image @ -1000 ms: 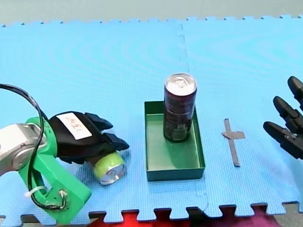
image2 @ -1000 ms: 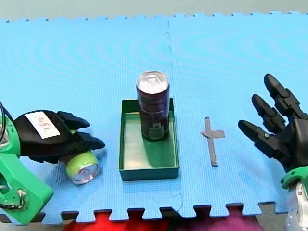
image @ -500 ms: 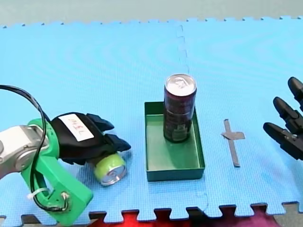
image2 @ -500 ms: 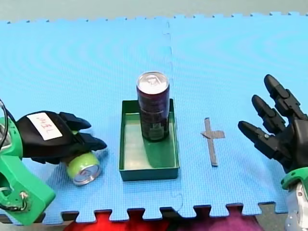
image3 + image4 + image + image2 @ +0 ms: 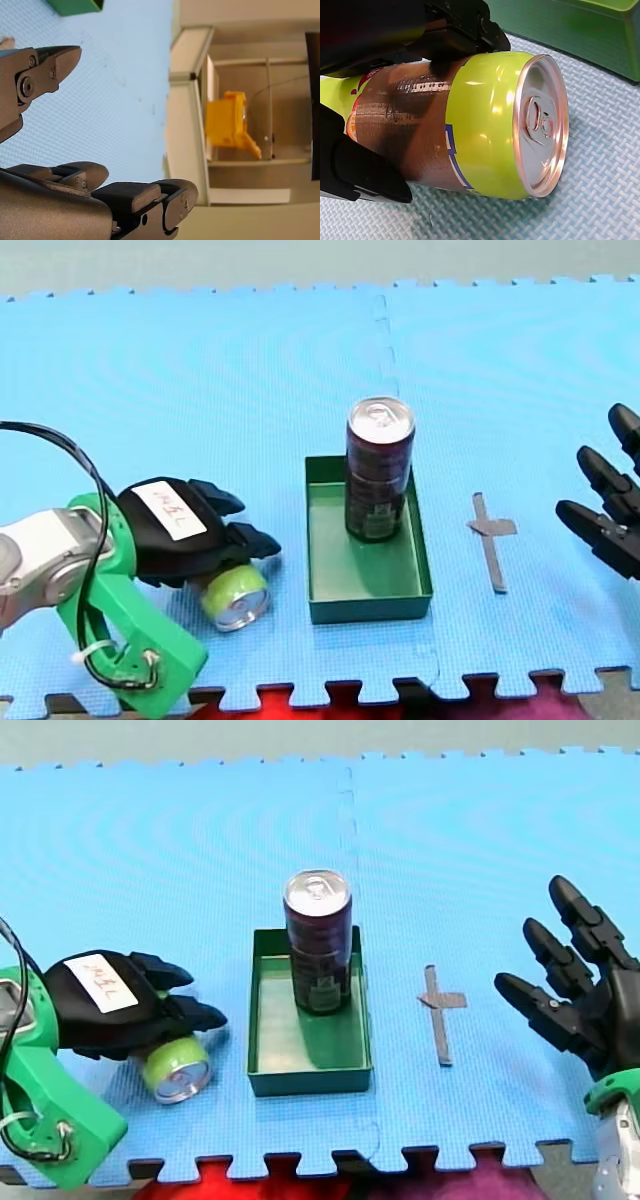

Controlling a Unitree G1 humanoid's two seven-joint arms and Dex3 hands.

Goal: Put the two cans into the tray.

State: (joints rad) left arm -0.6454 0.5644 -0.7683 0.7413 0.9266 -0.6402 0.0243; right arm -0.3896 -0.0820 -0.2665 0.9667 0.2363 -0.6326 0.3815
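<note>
Left of the tray point(image 5: 370, 608), on the blue mat point(image 5: 200, 390), the lime can point(image 5: 235, 598) lies on its side, apart from the tray wall. Its long axis runs level with the mat, slanting from far left to near right. The lid with the pull tab points at the mat's near edge and a little toward the tray, and the can's other end is hidden under our left hand point(image 5: 175, 540). That hand covers the can from above. In the second wrist view its fingers point(image 5: 465, 25) are clamped on the can: one presses on one side of the body and another on the opposite side, with the lid end sticking out past them.

At the far end of the tray the dark can point(image 5: 378, 475) stands upright, long axis vertical and lid up. The near part of the tray floor is bare.

Right of the tray a cross of grey tape point(image 5: 490, 540) is stuck to the mat. Beyond it, at the right edge, our right hand point(image 5: 575, 995) holds nothing.
</note>
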